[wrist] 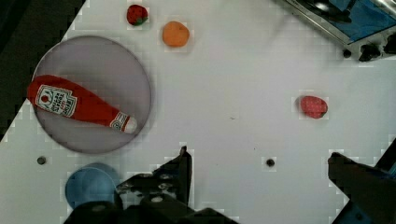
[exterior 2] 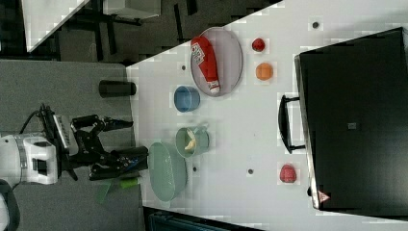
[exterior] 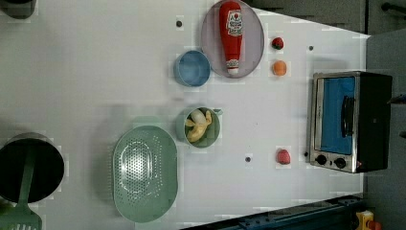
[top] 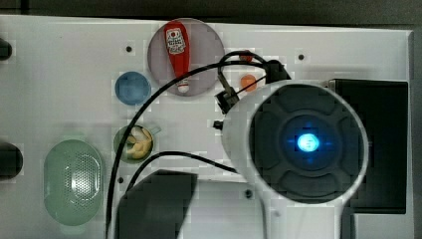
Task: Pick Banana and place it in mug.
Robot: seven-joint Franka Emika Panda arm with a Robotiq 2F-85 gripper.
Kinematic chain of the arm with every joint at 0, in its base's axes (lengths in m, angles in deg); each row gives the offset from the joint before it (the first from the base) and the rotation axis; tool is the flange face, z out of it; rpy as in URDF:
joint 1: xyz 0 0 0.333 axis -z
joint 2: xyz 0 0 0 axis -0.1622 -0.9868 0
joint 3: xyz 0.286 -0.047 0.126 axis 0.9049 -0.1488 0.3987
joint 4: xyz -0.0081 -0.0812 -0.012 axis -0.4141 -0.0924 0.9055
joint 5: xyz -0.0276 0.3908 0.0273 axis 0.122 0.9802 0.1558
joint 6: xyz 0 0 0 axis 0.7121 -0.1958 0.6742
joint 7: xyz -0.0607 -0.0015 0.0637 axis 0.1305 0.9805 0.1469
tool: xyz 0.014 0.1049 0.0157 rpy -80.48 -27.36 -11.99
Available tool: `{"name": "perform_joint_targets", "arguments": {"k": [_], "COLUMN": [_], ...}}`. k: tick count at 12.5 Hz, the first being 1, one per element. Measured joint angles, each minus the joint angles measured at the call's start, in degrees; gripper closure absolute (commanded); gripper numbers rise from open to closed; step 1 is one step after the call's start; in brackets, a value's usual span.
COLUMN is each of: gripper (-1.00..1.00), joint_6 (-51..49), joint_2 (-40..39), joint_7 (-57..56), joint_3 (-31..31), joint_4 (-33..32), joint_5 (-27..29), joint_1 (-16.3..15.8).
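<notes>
Banana [exterior: 199,125] lies inside mug [exterior: 182,128], colander [exterior: 143,173] at mug's 8 o'clock in left view; task looks done. Gripper [exterior 2: 126,143] spread, empty, well apart.

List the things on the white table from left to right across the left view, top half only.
Black container → blue cup → plate with the ketchup bottle on it → strawberry and orange fruit, level with each other.

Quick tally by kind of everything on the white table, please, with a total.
Fruit: 4 (pale yellow banana in the mug, dark red strawberry, round orange fruit, pinkish-red fruit)
Cups: 2 (sea-green mug, blue round cup)
Colander: 1
Plate: 1
Ketchup bottle: 1
Toaster oven: 1
Black containers: 2
Total: 12
</notes>
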Motion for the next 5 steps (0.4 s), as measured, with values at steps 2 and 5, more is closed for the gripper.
{"name": "perform_joint_targets", "arguments": {"k": [2,5], "gripper": [-1.00,-1.00], "joint_6": [0.0,0.0], "joint_2": [-0.1,-1.7], "joint_7": [0.0,0.0], "joint_3": [0.1,0.4], "joint_4": [-0.2,0.7], "joint_5": [-0.8,1.1], "joint_1": [0.7,-0.5]}}
